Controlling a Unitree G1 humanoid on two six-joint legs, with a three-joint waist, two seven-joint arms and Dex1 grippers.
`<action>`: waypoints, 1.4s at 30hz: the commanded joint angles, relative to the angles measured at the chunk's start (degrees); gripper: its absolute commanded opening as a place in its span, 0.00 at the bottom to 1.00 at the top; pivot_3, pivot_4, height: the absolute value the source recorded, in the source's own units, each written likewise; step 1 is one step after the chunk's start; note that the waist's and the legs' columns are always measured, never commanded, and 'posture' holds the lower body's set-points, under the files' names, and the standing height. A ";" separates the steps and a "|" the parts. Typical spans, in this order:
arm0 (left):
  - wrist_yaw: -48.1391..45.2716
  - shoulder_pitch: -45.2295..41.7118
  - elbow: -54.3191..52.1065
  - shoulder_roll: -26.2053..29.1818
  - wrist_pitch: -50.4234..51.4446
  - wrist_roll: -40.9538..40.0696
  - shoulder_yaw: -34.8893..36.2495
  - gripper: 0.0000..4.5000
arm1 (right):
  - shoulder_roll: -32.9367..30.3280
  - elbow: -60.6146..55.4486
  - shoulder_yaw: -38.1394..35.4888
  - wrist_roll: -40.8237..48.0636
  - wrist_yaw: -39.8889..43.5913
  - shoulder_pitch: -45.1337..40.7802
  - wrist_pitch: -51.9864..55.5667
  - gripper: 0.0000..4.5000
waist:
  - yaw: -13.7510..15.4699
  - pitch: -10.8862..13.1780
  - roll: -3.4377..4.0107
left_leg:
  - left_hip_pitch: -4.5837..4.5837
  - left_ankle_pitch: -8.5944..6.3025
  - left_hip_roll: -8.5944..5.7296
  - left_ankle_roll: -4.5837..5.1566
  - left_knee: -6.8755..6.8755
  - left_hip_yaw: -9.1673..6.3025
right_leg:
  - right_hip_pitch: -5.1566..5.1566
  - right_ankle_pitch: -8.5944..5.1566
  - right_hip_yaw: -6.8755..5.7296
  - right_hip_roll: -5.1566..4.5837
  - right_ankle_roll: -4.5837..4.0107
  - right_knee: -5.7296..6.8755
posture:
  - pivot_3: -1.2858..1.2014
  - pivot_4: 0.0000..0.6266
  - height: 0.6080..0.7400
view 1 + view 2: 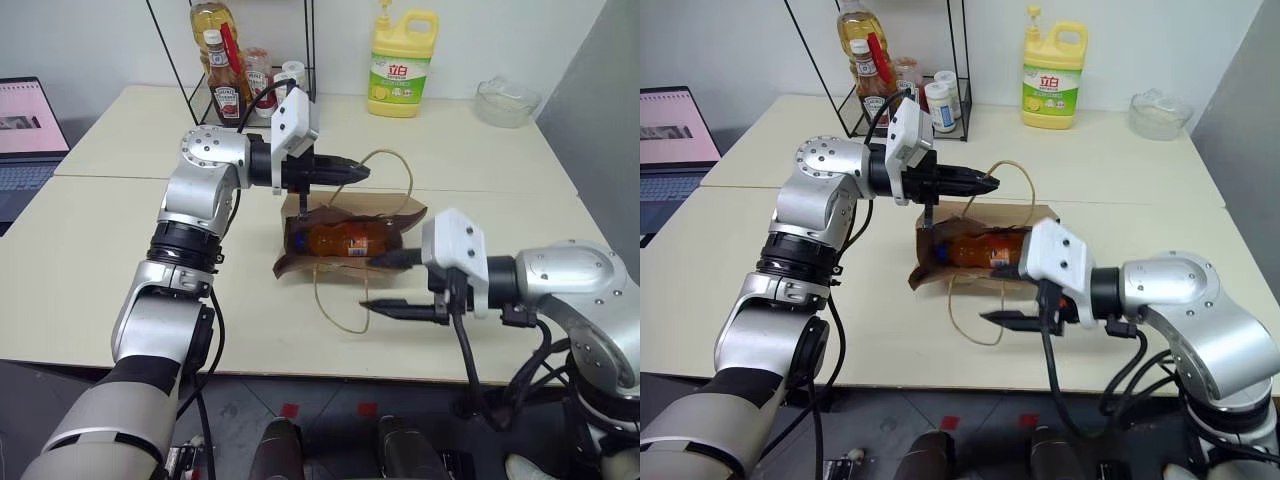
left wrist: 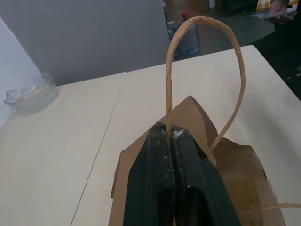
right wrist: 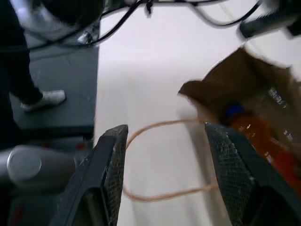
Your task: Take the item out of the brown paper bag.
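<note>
The left gripper pinches one cord handle of the brown paper bag, holding its mouth up on the table. The bottle lies inside, blue cap showing. The right gripper hangs beside the bag, fingers wide and empty. Opening looks done; next it must reach in and close on the bottle.
</note>
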 commanded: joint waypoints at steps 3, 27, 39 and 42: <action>0.63 -2.00 0.40 0.24 -1.64 -0.53 1.84 0.00 | 1.20 6.79 10.53 -6.18 -11.00 -3.03 -6.34 0.60 | -0.13 0.00 0.00 | -0.01 0.00 -0.01 0.01 0.00 0.02 | -0.03 0.00 0.02 -0.01 0.00 -0.01 | 0.52 0.24 1.00; 1.94 -4.02 3.32 -0.25 -3.92 -0.06 2.29 0.00 | 7.25 32.09 26.38 -20.16 -21.84 -13.71 -15.63 0.99 | -0.62 0.01 0.01 | -0.05 0.00 0.00 0.00 -0.03 0.03 | -0.15 -0.01 0.01 0.00 -0.01 0.03 | 0.52 0.24 1.00; 1.53 -3.52 2.54 -0.52 -4.18 -0.01 2.18 0.00 | 11.12 40.07 27.89 -23.71 -22.99 -15.98 -17.35 0.99 | -1.12 0.02 0.03 | -0.08 0.00 0.00 0.00 -0.05 0.01 | -0.18 -0.02 -0.01 -0.01 -0.03 0.05 | 0.52 0.24 1.00; 1.54 -3.54 2.50 -0.66 -4.11 -0.03 2.16 0.00 | 10.44 41.83 32.91 -27.80 -22.00 -17.30 -21.68 0.99 | -1.49 0.02 0.03 | -0.08 0.00 0.01 0.00 -0.07 0.01 | -0.22 -0.02 -0.01 0.01 -0.03 0.06 | 0.52 0.24 1.00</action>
